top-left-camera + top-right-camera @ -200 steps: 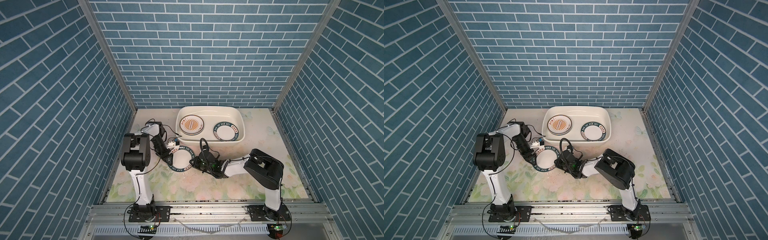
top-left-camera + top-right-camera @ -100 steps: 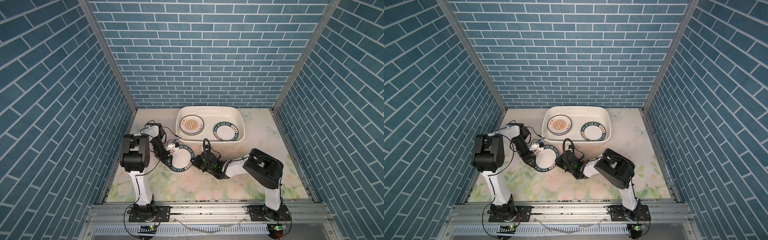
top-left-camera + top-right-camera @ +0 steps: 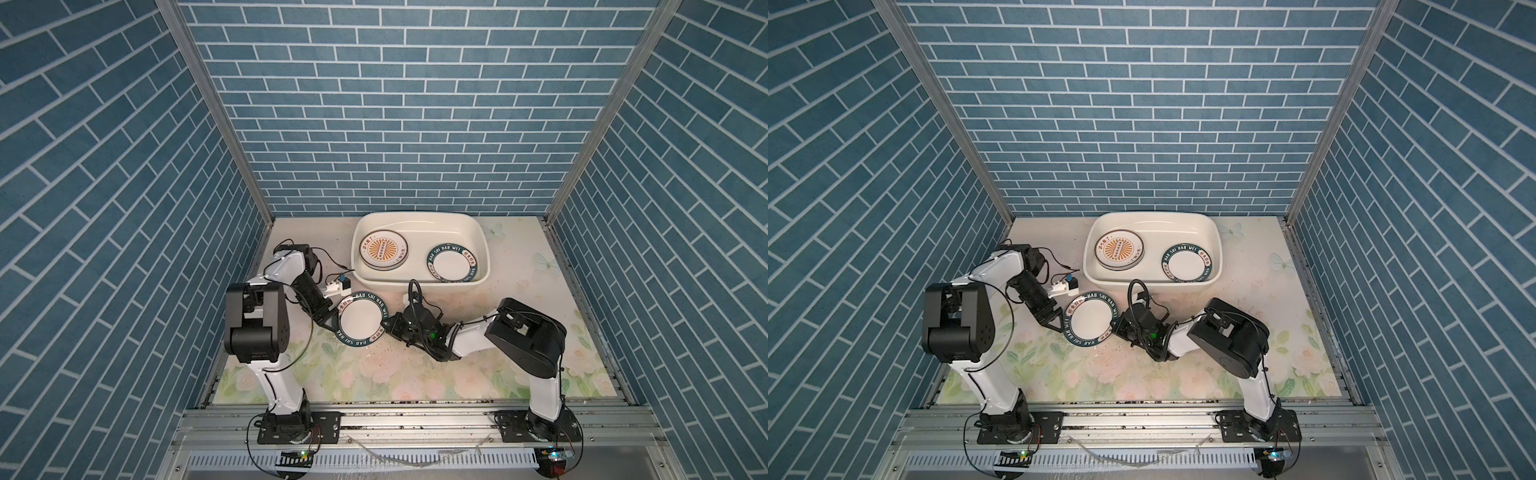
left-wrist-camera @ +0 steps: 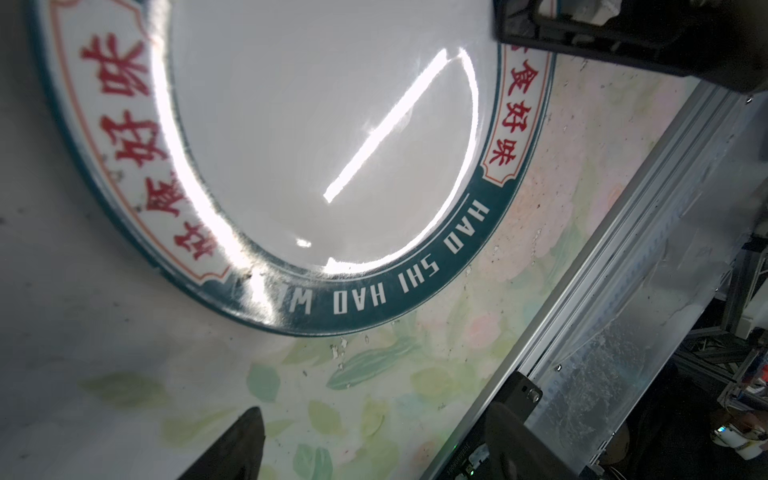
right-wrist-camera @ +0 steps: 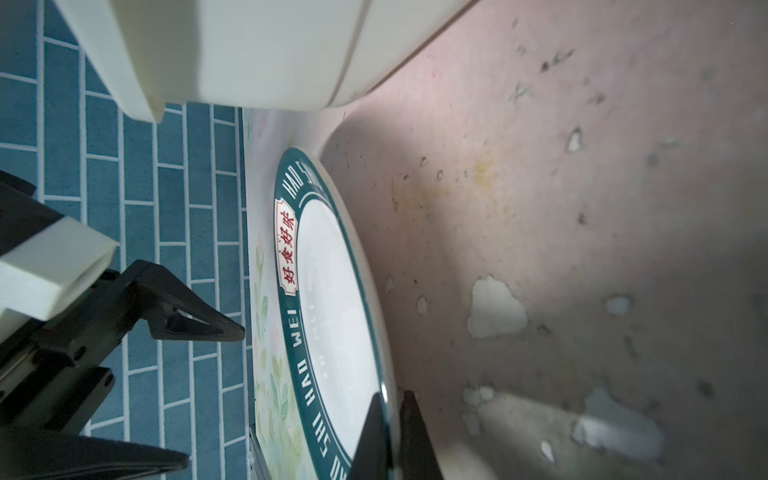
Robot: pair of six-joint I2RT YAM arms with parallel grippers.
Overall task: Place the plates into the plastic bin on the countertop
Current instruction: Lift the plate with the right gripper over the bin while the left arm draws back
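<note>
1. On the countertop (image 3: 374,374), just near of the plastic bin (image 3: 419,224) and apart from it, found one teal-banded plate (image 3: 360,319) between the two arms.
2. Saw the right gripper (image 5: 392,399) clenched on that plate's right rim. Saw the left gripper (image 3: 332,322) released, jaws spread beside the left rim, grasping nothing.
3. Judged a slow lift wisest: thin pinch on glossy glaze, so a real chance of pivoting or slipping.
4. Reckoned on carrying the plate well clear over the bin's near wall before lowering, then setting it flat on its twin.
5. Looked into the bin. At left, noted what seemed a stack topped by an orange sunburst plate (image 3: 383,249). At right, noted a second teal-banded plate (image 3: 452,266) lying flat. Could not tell what lay beneath.
</note>
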